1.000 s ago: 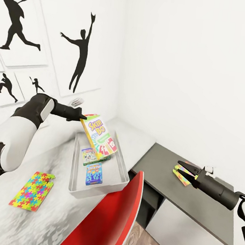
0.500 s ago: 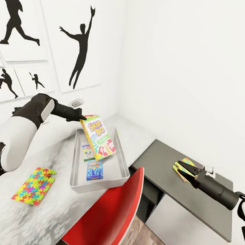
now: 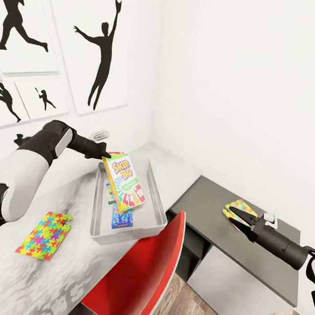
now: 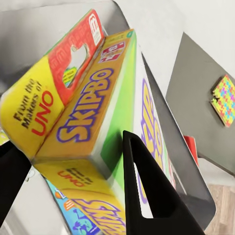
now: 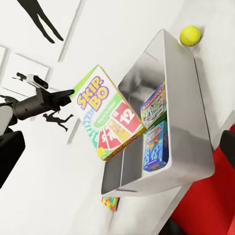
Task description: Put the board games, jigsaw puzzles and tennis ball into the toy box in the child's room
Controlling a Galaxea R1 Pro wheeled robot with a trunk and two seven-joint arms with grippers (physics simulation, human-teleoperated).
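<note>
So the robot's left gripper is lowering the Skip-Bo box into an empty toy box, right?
Not quite: the toy box isn't empty. The right wrist view shows two smaller board games already lying in it. The rest stands: the left gripper holds the Skip-Bo box by its top, tilted over the toy box.

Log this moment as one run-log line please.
left tool: shut on Skip-Bo box, over toy box | right tool: open, above jigsaw puzzle | tennis ball: outside

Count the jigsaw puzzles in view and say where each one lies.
2. One jigsaw puzzle lies flat on the white table, left of the toy box. The other puzzle lies on the dark desk, by the right claw.
</note>
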